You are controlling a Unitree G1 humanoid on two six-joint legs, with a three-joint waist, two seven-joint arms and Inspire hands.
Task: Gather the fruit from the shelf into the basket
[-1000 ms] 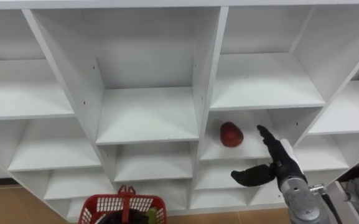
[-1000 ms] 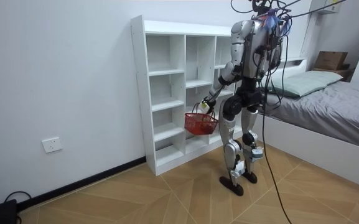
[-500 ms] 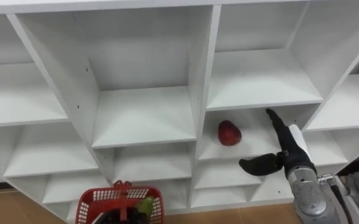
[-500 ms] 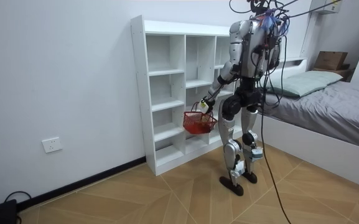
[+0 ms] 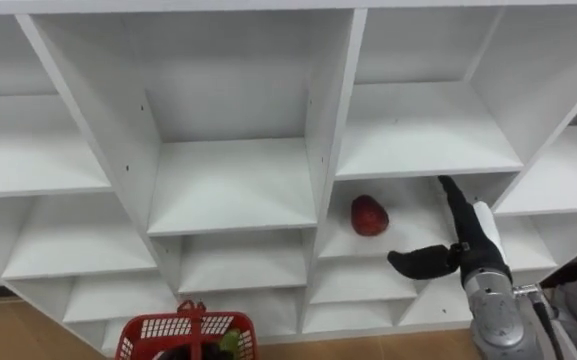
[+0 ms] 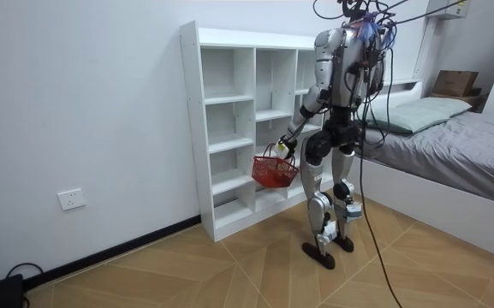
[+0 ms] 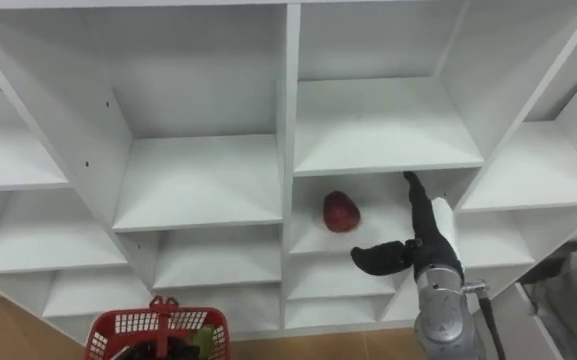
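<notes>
Now that the right hand (image 5: 466, 245) has lifted to the closet shelf (image 5: 408, 215), fingers (image 5: 452, 200) straight, thumb spread, holding nothing, the red fruit (image 5: 370, 215) lying near them looks almost graspable; the left hand (image 6: 279, 147) grips the red basket (image 5: 183, 332)

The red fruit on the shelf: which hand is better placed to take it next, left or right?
Right. The right hand is open and raised just beside the red fruit, not touching it. The left hand hangs low, holding the basket.
</notes>
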